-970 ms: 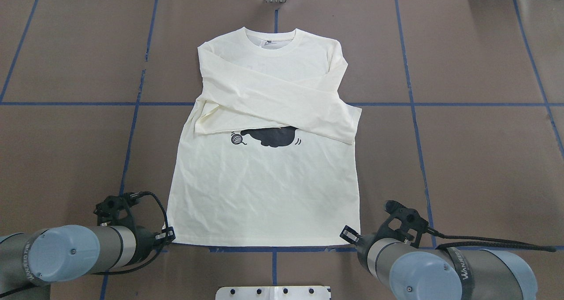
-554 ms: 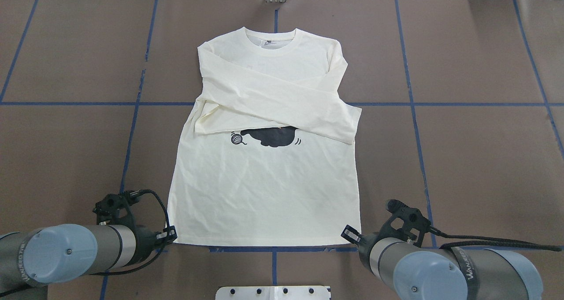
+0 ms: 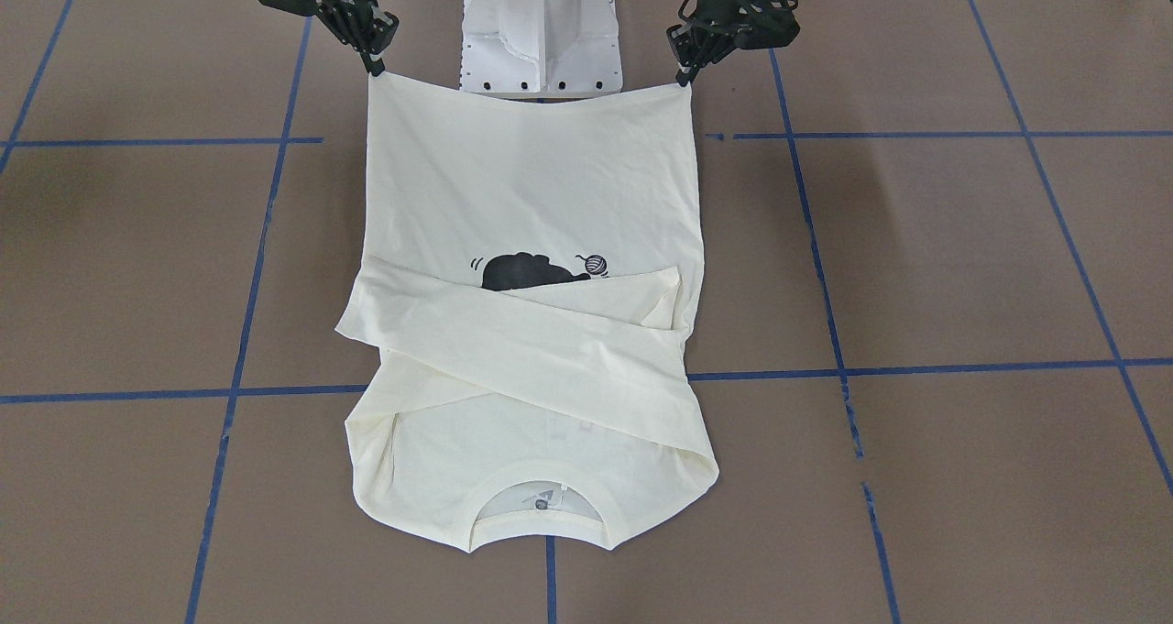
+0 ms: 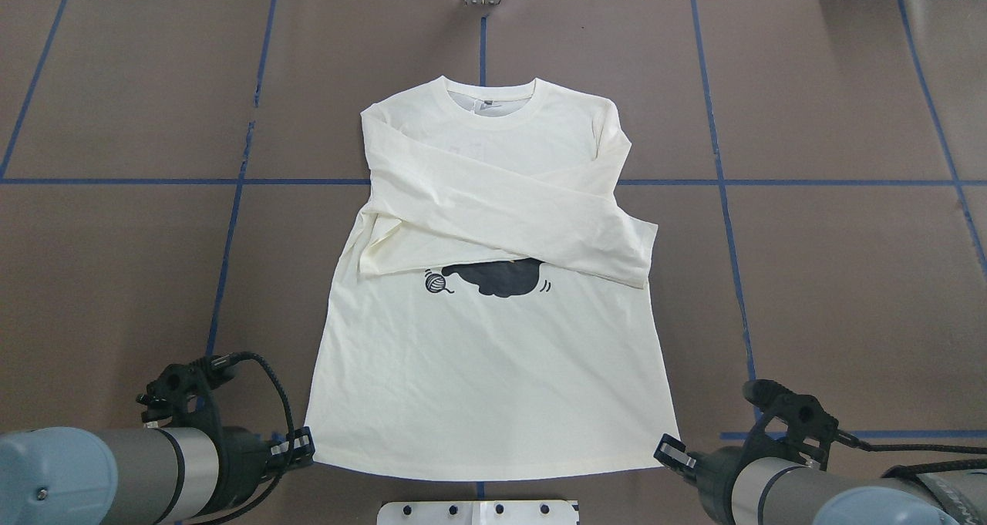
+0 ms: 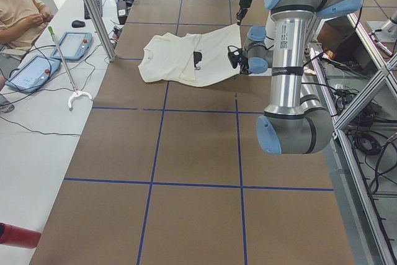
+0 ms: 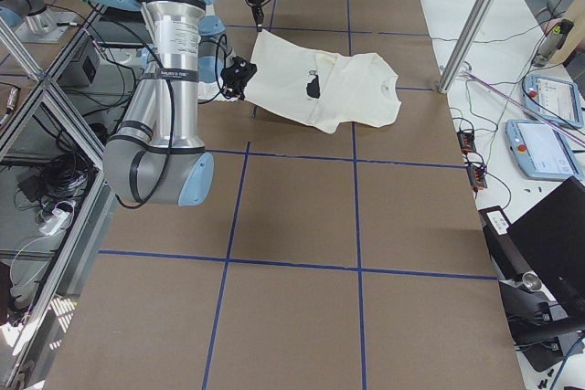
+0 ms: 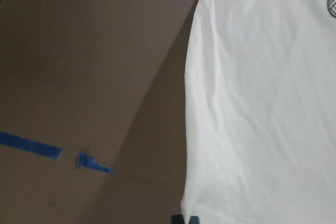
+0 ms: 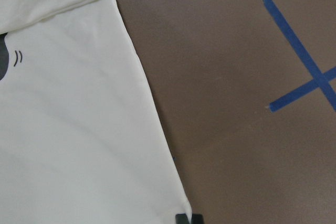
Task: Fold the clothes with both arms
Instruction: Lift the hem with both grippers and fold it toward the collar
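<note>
Though creased, T-shirt (image 4: 493, 386) hem between jaws

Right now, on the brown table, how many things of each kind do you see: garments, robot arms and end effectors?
Cream long-sleeve T-shirt with black cat print: 1
Grey-silver tubular robot arms, left arm and right arm: 2
Black two-finger end effectors, left end effector and right end effector, each at a hem corner: 2
Total: 5

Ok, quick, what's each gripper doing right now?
Left gripper: closed on a hem corner of the shirt.
Right gripper: closed on the other hem corner.
</note>
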You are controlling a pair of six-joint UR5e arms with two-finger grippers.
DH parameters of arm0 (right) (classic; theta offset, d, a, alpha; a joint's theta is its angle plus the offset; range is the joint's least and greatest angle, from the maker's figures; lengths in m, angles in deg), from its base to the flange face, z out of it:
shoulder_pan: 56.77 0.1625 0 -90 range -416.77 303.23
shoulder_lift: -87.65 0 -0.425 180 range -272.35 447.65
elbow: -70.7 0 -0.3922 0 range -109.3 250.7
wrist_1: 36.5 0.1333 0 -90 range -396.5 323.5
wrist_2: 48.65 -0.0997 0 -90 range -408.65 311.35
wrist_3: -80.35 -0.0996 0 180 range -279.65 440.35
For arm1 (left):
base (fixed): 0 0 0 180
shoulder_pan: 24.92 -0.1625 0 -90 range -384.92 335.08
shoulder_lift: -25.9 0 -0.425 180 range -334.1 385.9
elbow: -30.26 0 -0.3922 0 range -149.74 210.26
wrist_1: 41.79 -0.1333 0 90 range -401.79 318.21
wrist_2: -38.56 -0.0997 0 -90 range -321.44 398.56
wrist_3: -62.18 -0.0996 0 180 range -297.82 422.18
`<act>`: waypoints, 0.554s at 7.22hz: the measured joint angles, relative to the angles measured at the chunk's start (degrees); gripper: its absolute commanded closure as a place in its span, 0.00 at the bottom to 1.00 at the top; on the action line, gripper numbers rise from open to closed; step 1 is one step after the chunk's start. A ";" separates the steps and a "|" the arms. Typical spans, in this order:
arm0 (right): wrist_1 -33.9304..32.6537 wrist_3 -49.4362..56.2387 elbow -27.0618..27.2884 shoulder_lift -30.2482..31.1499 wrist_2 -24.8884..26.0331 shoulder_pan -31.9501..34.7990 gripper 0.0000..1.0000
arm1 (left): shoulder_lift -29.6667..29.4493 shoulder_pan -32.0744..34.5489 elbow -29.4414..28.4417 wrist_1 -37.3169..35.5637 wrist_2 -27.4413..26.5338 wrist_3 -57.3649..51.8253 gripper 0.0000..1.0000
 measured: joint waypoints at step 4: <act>-0.12 12.58 -4.37 -8.40 -3.49 16.79 1.00 | -8.67 11.63 -1.95 -4.96 0.20 -13.97 1.00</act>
